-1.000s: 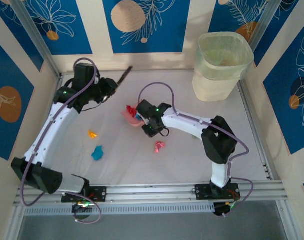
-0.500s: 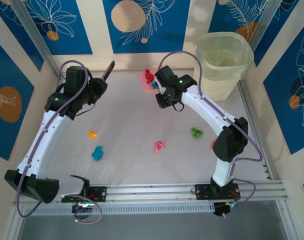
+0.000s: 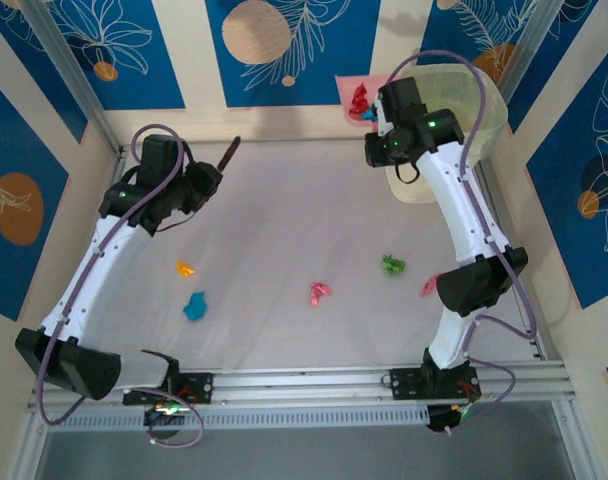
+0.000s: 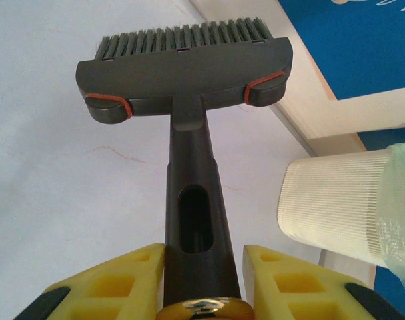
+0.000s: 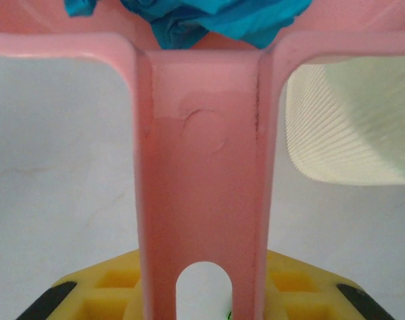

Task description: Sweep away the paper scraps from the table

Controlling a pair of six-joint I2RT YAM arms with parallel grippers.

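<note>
Several paper scraps lie on the white table (image 3: pixel 284 220): orange (image 3: pixel 185 268), blue (image 3: pixel 194 306), pink (image 3: pixel 319 293), green (image 3: pixel 392 264) and red (image 3: pixel 428 286). My right gripper (image 3: pixel 379 113) (image 5: pixel 202 283) is shut on the handle of the pink dustpan (image 3: pixel 348 92) (image 5: pixel 202 167), held high at the back beside the bin's left rim. Red scraps (image 3: pixel 360 99) and blue scraps (image 5: pixel 209 20) sit in the pan. At the back left, my left gripper (image 3: pixel 208 181) (image 4: pixel 202 270) is shut on the handle of the black brush (image 3: pixel 229 156) (image 4: pixel 186 73), which it holds above the table.
A cream ribbed waste bin (image 3: pixel 446 125) (image 4: pixel 336 200) (image 5: pixel 349 127) stands in the back right corner. Blue-and-cream walls close in the back and sides. An aluminium rail (image 3: pixel 304 380) runs along the near edge by the arm bases.
The right arm has carried the dustpan with its scraps up from the middle of the table to the back right, beside the bin. The left arm shifted only slightly with the brush.
</note>
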